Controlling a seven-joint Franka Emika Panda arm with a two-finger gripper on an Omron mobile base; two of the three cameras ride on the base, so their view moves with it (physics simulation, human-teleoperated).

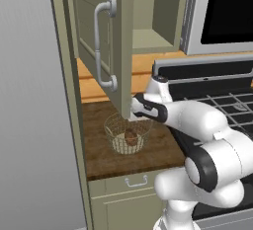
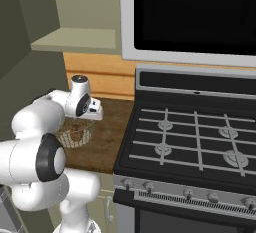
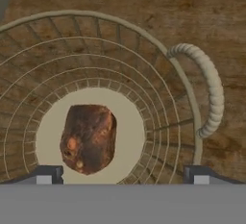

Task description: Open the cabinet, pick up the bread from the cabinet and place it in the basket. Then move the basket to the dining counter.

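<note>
The cabinet's door [image 1: 120, 36] stands swung open, its silver bar handle [image 1: 101, 46] facing me, and the shelf [image 1: 148, 39] behind it is bare. On the short dark wood worktop [image 1: 99, 150] sits the wire basket [image 1: 127, 133] with the reddish-brown bread [image 1: 130, 137] lying on its cream base. My gripper [image 1: 134, 117] hangs just above the basket, open and holding nothing. Looking straight down in the hand view, the bread [image 3: 89, 138] rests inside the basket [image 3: 144, 36], between and below my spread fingertips [image 3: 45, 175]. The dining counter is out of view.
The open door's lower edge hangs just over the basket and close to my hand. A gas stove [image 2: 190, 137] adjoins the worktop on the right, with a microwave [image 2: 195, 17] above it. A drawer [image 1: 131, 180] sits under the worktop. A grey wall [image 1: 29, 125] bounds the left.
</note>
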